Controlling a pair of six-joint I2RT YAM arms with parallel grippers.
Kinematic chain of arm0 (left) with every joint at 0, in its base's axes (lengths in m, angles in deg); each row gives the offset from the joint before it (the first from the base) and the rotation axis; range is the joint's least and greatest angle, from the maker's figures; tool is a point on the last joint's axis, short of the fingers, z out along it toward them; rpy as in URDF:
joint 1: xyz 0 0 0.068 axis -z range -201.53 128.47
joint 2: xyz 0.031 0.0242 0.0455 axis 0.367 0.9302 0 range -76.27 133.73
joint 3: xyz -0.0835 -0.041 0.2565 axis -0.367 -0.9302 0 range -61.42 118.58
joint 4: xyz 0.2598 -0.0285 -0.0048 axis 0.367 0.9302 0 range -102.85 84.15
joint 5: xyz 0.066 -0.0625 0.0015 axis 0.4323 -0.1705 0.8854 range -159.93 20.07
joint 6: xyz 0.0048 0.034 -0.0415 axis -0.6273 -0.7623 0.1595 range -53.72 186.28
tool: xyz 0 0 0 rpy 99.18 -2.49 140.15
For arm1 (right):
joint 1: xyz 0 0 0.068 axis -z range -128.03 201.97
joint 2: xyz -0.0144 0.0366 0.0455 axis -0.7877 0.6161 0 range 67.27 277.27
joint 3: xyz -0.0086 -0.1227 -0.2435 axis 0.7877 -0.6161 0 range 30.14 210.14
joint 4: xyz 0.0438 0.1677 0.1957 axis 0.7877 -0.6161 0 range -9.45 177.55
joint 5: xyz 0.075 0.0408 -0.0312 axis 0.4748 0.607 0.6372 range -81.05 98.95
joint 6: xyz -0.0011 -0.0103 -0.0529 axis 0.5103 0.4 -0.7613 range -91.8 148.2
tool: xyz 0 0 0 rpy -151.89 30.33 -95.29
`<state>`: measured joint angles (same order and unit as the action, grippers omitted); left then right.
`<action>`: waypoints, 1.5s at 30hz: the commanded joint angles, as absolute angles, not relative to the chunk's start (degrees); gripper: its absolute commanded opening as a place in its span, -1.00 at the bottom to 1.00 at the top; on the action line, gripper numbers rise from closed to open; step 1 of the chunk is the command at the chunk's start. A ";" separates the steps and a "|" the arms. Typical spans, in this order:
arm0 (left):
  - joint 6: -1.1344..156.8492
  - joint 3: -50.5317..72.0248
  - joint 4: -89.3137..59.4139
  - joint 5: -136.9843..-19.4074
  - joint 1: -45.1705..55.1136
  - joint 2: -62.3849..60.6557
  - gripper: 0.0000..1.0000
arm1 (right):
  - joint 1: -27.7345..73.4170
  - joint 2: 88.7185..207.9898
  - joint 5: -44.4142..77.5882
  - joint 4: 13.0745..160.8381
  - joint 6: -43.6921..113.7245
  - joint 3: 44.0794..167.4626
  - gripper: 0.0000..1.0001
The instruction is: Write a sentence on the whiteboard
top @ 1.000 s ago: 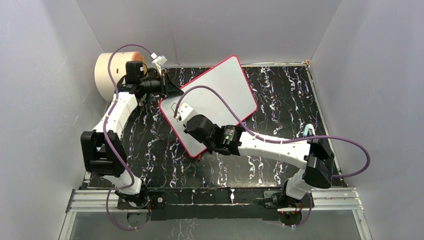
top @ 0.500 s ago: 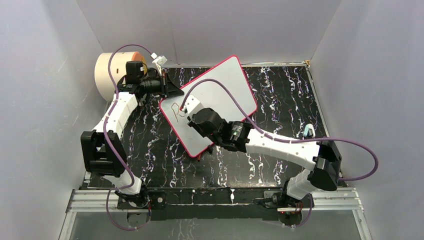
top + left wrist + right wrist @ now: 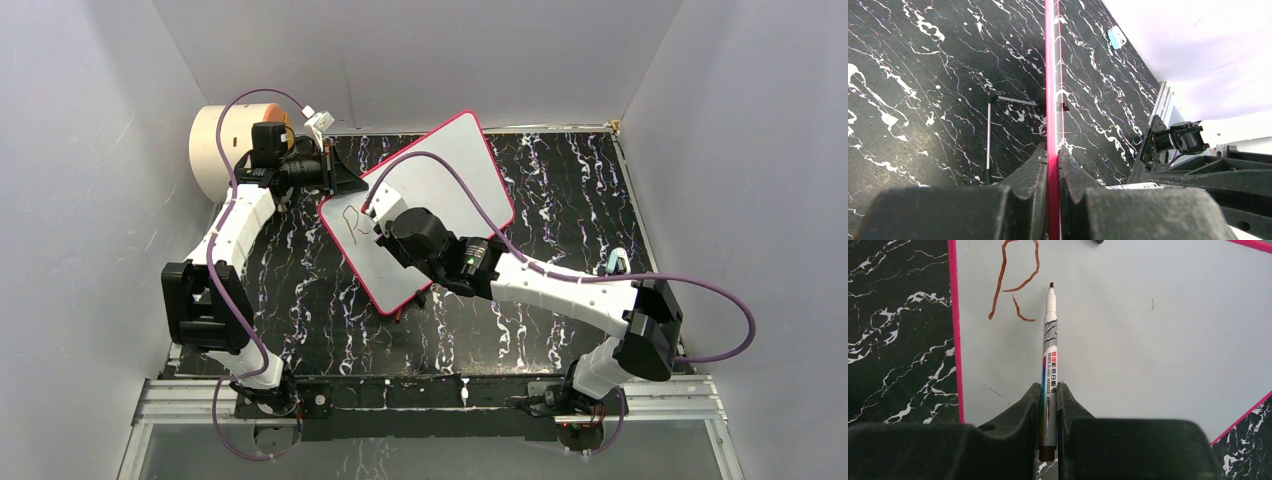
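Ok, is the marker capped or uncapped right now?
Uncapped. In the right wrist view the marker ends in a bare dark nib, with no cap over it, beside the reddish-brown R on the whiteboard.

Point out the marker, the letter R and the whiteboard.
marker (image 3: 1049, 365), right wrist view, printed barrel.
letter R (image 3: 1002, 290), right wrist view, stem-bowl junction.
whiteboard (image 3: 955, 330), right wrist view, pink left rim.

Left gripper (image 3: 1052, 152) clamped; right gripper (image 3: 1049, 392) clamped, arm outstretched.

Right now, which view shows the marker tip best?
Right wrist: the marker tip stands sharp against the whiteboard. Top external hides it under the right gripper; left wrist shows only the board's rim edge-on.
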<state>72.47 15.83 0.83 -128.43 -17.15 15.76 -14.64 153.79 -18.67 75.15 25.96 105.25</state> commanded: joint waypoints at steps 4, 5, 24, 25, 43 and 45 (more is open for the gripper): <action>70.41 13.66 5.22 -128.59 -15.73 14.84 -1.00 | -13.56 154.94 -17.08 79.65 24.71 107.91 -1.00; 70.41 13.65 5.18 -128.64 -15.73 14.84 -1.00 | -13.41 155.00 -16.99 79.83 24.69 107.92 -1.00; 70.45 13.71 5.19 -128.49 -15.73 14.85 -1.00 | -12.36 153.47 -16.63 76.64 25.43 106.67 -1.00; 70.46 13.68 5.17 -128.51 -15.73 14.86 -1.00 | -12.30 153.01 -16.21 76.96 25.35 106.36 -1.00; 70.54 13.64 5.17 -128.46 -15.73 14.94 -1.00 | -12.32 151.46 -13.49 75.77 25.51 104.68 -1.00; 70.50 13.65 5.18 -128.48 -15.73 14.88 -1.00 | -12.36 151.43 -13.70 75.67 25.71 104.50 -1.00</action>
